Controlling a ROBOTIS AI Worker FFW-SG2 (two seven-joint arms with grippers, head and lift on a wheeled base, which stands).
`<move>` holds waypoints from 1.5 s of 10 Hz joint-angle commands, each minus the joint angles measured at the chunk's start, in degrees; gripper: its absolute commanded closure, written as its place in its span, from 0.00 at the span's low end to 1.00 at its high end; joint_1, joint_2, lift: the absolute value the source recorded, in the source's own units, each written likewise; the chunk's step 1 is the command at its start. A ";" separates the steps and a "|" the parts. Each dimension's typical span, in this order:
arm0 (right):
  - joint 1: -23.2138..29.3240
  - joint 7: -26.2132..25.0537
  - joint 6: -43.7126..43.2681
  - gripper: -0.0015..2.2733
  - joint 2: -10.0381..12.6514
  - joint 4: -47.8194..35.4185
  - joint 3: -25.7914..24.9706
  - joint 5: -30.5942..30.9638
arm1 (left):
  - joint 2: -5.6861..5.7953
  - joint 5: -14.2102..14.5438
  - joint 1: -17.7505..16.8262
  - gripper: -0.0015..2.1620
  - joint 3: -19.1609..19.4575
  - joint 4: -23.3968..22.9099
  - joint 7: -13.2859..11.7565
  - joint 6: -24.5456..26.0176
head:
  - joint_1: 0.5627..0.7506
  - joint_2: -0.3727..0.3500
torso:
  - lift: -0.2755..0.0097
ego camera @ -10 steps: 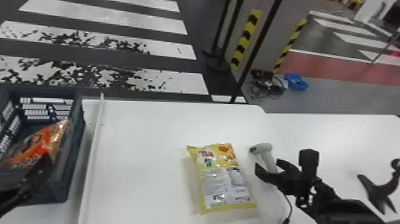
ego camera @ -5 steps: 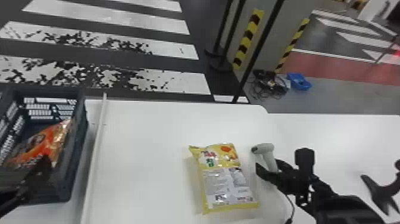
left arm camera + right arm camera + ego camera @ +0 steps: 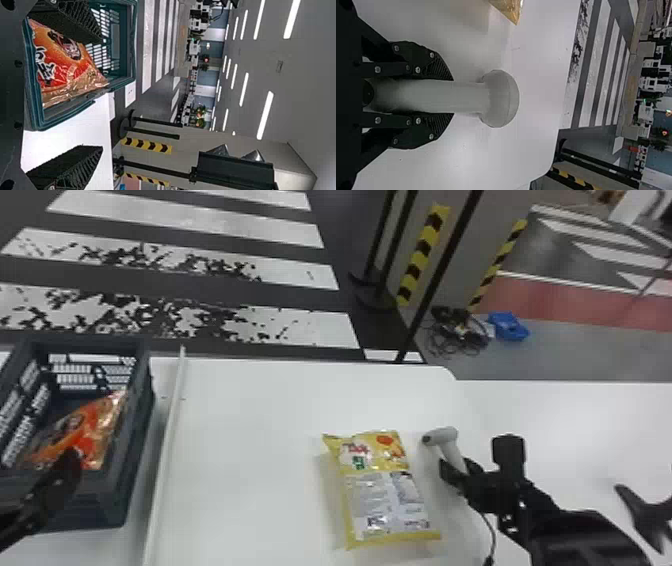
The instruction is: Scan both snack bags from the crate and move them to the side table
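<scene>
Clearly, the right wrist view shows fingers gripping the scanner's handle.

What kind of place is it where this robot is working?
It looks like an indoor hall or demonstration area, perhaps a covered parking space: zebra-crossing stripes are painted on the floor, a pillar carries yellow-black warning bands, and long ceiling lights hang overhead.

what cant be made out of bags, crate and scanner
Yellow snack bag: underside, head view, against table; fine print too blurred.
Orange snack bag: part, left wrist view, behind left jaw.
Crate: near left corner, head view, cut by edge.
Scanner: handle's end, head view, behind right jaws.
</scene>
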 commanded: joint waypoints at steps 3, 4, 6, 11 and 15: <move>7.46 -3.68 3.93 0.99 -0.19 -11.80 -5.08 -1.19 | -0.21 0.00 -0.25 0.01 -0.17 -0.01 -0.19 0.01 | 0.70 0.07 | 0.63; 10.62 -4.82 8.85 0.99 0.52 -18.04 -7.10 -1.45 | -0.21 0.00 -0.34 0.01 -0.17 0.16 -0.19 0.01 | 0.70 0.06 | 0.63; 17.66 -5.97 17.99 0.99 4.30 -31.13 -11.76 -2.86 | 0.14 0.00 -0.78 0.01 -0.26 0.25 -0.10 0.01 | 0.70 0.05 | 0.63; 29.17 -5.88 21.33 0.99 12.65 -50.73 -17.30 -9.19 | 0.23 0.18 -1.57 0.01 -1.58 0.69 -0.10 -0.16 | 0.70 0.09 | 0.63; 40.07 -6.85 21.50 0.99 18.18 -63.57 -13.96 -9.45 | -0.39 -0.97 -3.41 0.01 -4.92 2.36 0.16 -0.16 | 0.70 0.20 | 0.63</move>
